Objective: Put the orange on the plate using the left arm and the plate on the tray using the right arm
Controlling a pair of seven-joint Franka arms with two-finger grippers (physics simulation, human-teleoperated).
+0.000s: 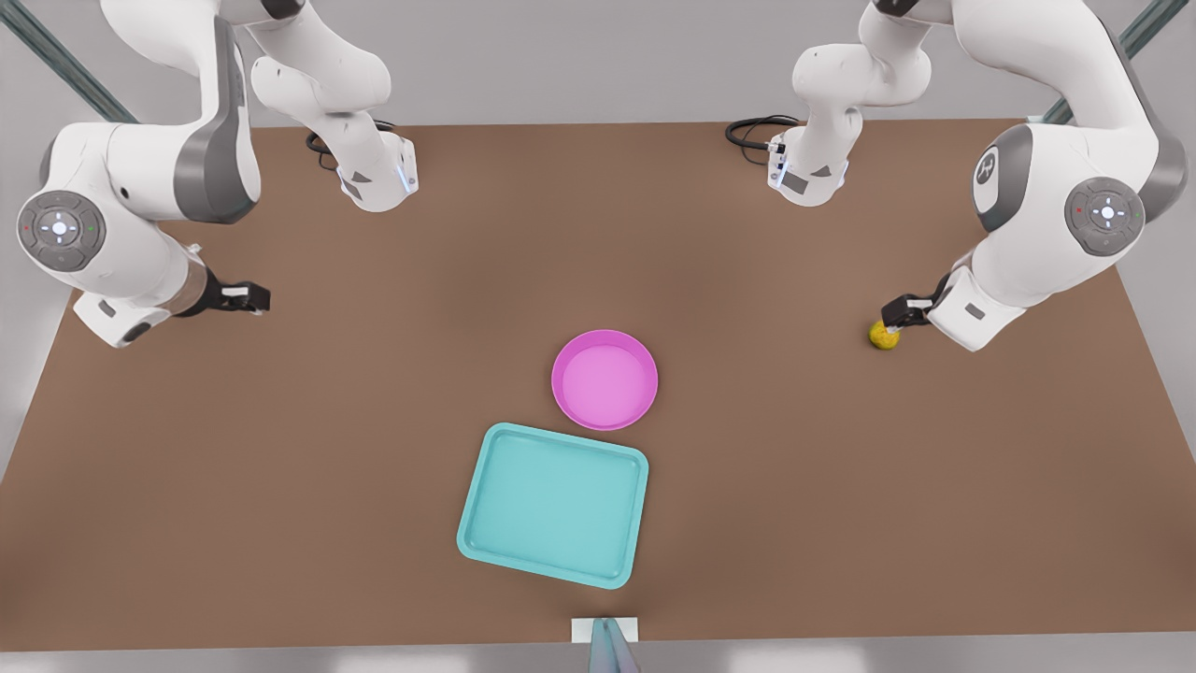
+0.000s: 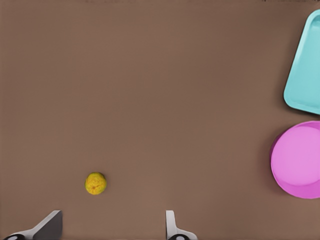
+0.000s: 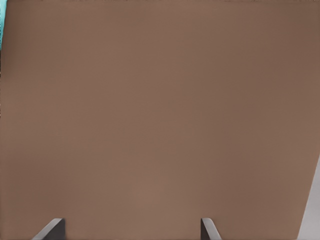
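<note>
- The left gripper [image 1: 895,320], a black two-finger claw on a white arm, hangs above the brown table [image 1: 280,449] with its fingers [image 2: 172,227] spread apart and nothing between them.
- The small bumpy yellow-orange ball, the orange [image 2: 95,183], sits on the table just ahead of those fingertips, untouched.
- The round bright pink plate [image 1: 605,379] and light teal rectangular tray [image 1: 553,505] lie well beyond it, close together.
- The right gripper [image 1: 245,298] waits, parted and empty, far from all three.
- The orange looks light, firm and prone to rolling; pinching it across its middle seems best.
</note>
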